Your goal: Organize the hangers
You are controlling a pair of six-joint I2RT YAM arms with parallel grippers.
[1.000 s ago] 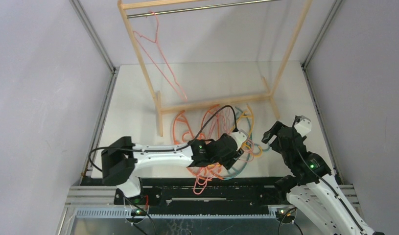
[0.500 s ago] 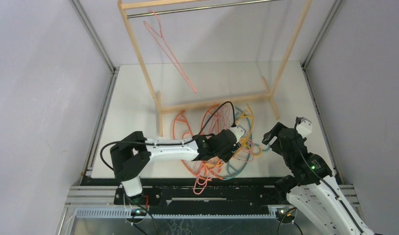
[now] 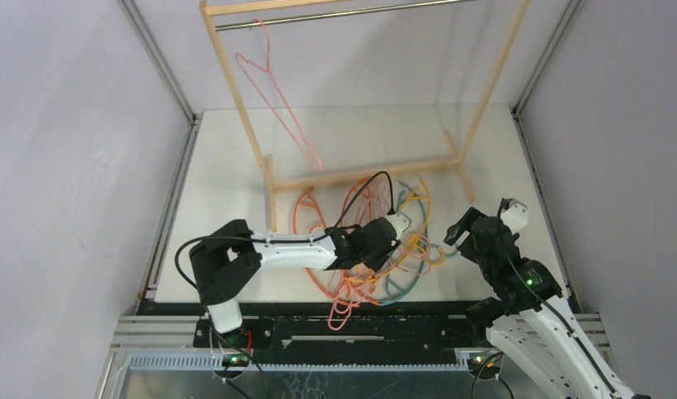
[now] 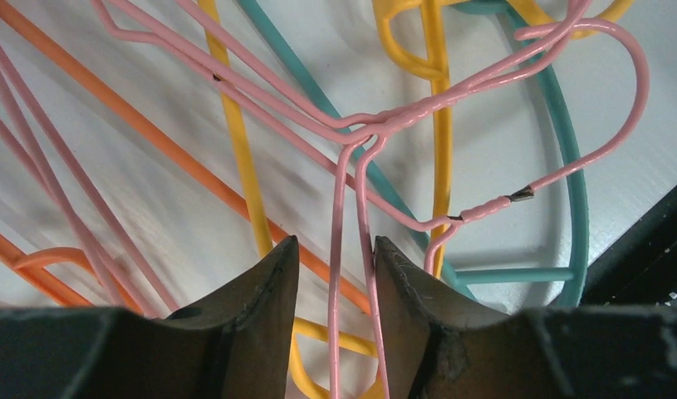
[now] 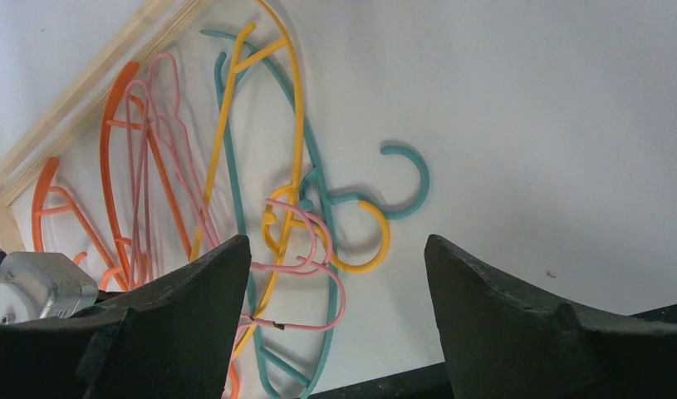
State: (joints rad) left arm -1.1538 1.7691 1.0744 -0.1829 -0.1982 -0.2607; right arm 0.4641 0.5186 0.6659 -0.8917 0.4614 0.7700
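A tangle of hangers point(image 3: 376, 249) lies on the white table in front of the rack: orange point(image 5: 110, 125), yellow point(image 5: 297, 108), teal point(image 5: 405, 158) and pink point(image 5: 318, 241). One pink hanger point(image 3: 272, 91) hangs from the rod. My left gripper point(image 3: 399, 226) is down in the pile. In the left wrist view this gripper point(image 4: 336, 249) stands narrowly open, with two thin pink hanger wires point(image 4: 351, 191) running between its fingers; the right finger touches one, the left finger stays apart. My right gripper point(image 3: 461, 231) hovers wide open at the pile's right edge, and its wrist view shows that gripper point(image 5: 336, 241) empty above the hooks.
The wooden rack point(image 3: 235, 91) with its metal rod point(image 3: 343, 12) stands at the back; its base bar point(image 3: 368, 173) runs just behind the pile. A black rail point(image 3: 318, 309) borders the table's near edge. Metal posts line both side walls.
The left gripper's jaws have narrowed around the pink wires, and its arm has shifted slightly over the pile. The hanging pink hanger swings on the rod. The right arm barely moved.
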